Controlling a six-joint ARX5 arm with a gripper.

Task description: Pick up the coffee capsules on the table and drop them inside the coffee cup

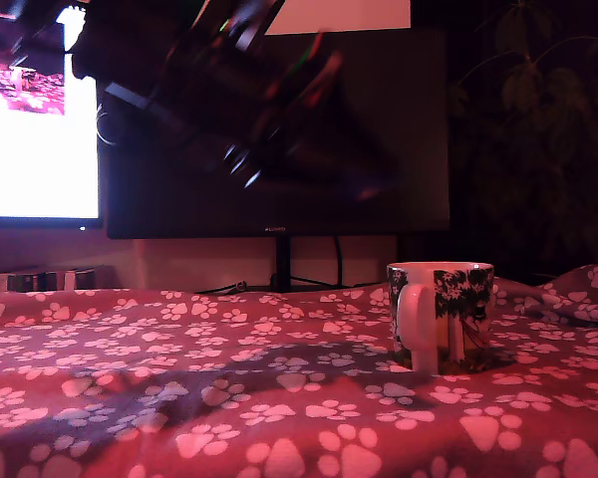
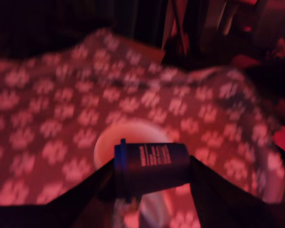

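Note:
A dark blue-purple coffee capsule [image 2: 152,164] lies on its side between my gripper's [image 2: 152,172] two dark fingers [image 2: 102,183], which are shut on it. In the wrist view the white rim of the coffee cup [image 2: 107,145] shows just behind and below the capsule. The exterior view has the coffee cup [image 1: 441,314] standing upright on the red paw-print table [image 1: 179,398] at the right, its handle towards the camera. My arm [image 1: 269,110] is a dark motion blur high above the table, left of the cup.
A large dark monitor [image 1: 379,149] on a stand fills the back, with a bright screen [image 1: 35,149] at the exterior view's left. Bunched cloth [image 1: 583,289] rises at the far right. A plant [image 1: 538,90] stands behind it.

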